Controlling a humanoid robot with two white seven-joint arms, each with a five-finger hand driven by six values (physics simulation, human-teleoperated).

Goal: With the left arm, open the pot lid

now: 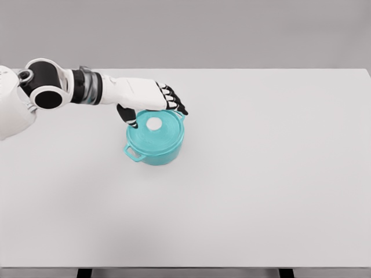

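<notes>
White table (261, 174): left hand (152, 98) over lidded teal pot (155, 139).

Teal pot (155, 145), upright on table, left of centre; lid (155, 128) on, white knob (154, 123)

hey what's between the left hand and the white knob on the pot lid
Nothing but bare teal lid. In the head view the left hand hangs over the pot's back rim, just short of the knob.
</notes>
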